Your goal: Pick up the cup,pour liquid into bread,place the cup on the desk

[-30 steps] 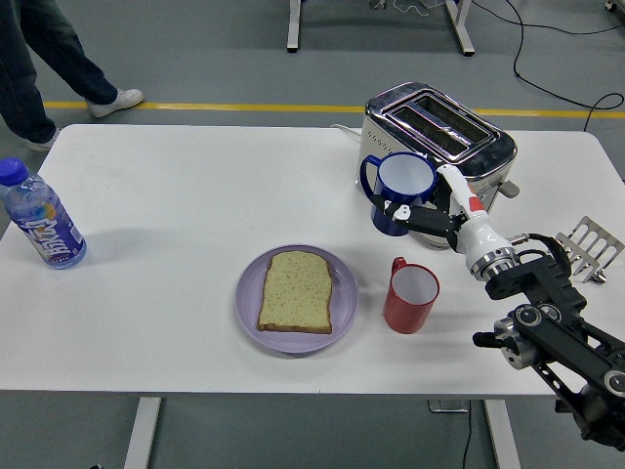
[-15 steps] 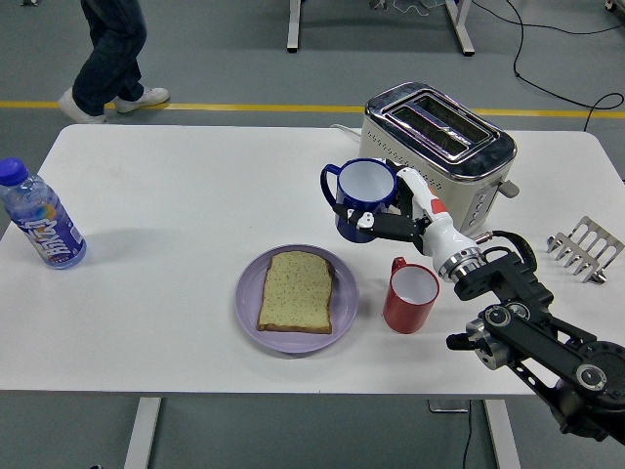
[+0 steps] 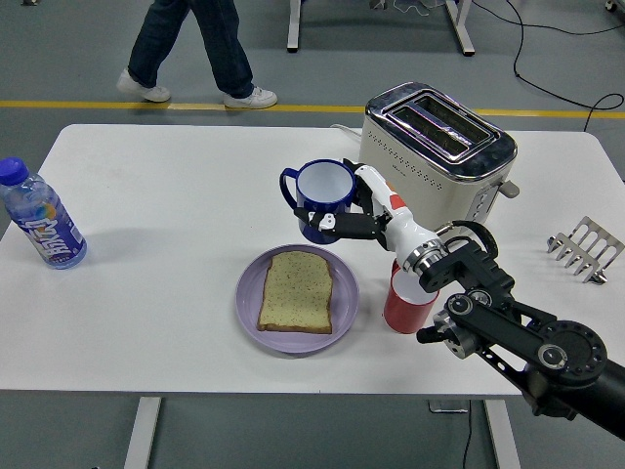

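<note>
The right hand (image 3: 363, 210) grips the blue cup (image 3: 319, 198), fingers closed around its body, and holds it upright above the table (image 3: 176, 195). The cup's handle points away from the hand, to the left. Below and just ahead of the hand lies the bread (image 3: 297, 291) on a purple plate (image 3: 345, 293). A red cup (image 3: 402, 305) stands under the wrist, partly hidden. A toaster (image 3: 439, 147) stands behind the hand. A water bottle (image 3: 39, 215) stands well apart, far left.
</note>
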